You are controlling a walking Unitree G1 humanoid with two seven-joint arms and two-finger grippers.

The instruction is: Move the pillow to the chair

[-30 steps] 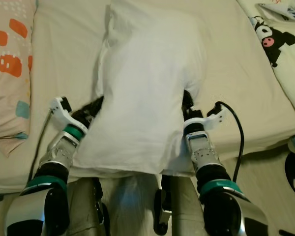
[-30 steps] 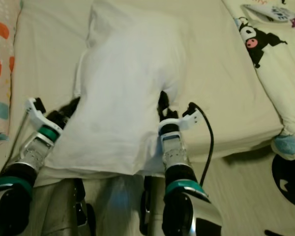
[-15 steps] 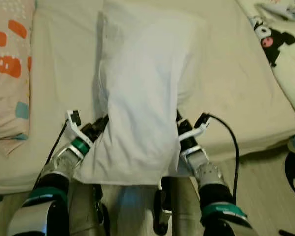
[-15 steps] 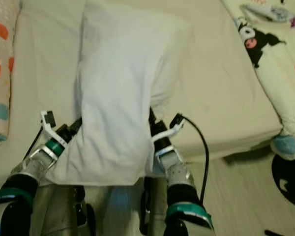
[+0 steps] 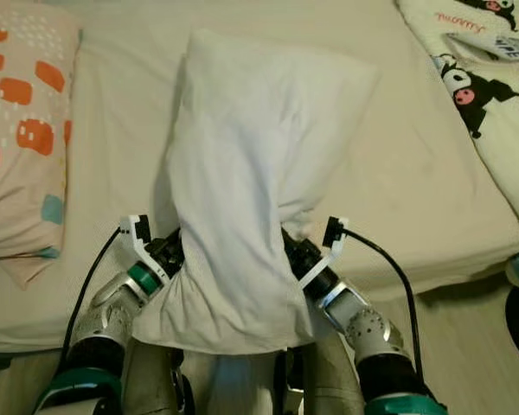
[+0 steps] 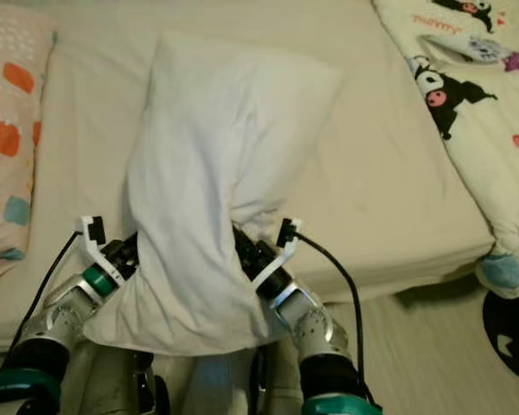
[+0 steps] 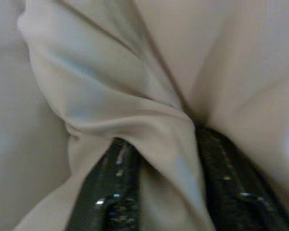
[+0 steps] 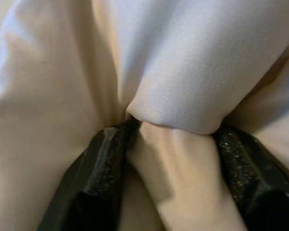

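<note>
a: nearest?
b: left gripper (image 5: 175, 252) and right gripper (image 5: 292, 252), one at each flank of the white pillow (image 5: 246, 181), each pinching a fold of its cover between black fingers (image 7: 116, 190).
a: and the pillow?
b: squeezed narrow at the near end, hanging over the bed (image 5: 415, 173) edge above the legs, far end resting on the sheet.
a: around it?
b: to the left, a patterned pillow (image 5: 22, 130) with orange blocks, apart. to the right, a quilt (image 5: 484, 78) with a cartoon print, well apart. bare floor (image 6: 432, 346) at lower right. nothing between pillow and grippers but cloth.
a: different from a second ago?
b: pinched tighter and drawn nearer; grippers closer together, wrists angled inward. camera view shifted too, more of the bed head showing.
</note>
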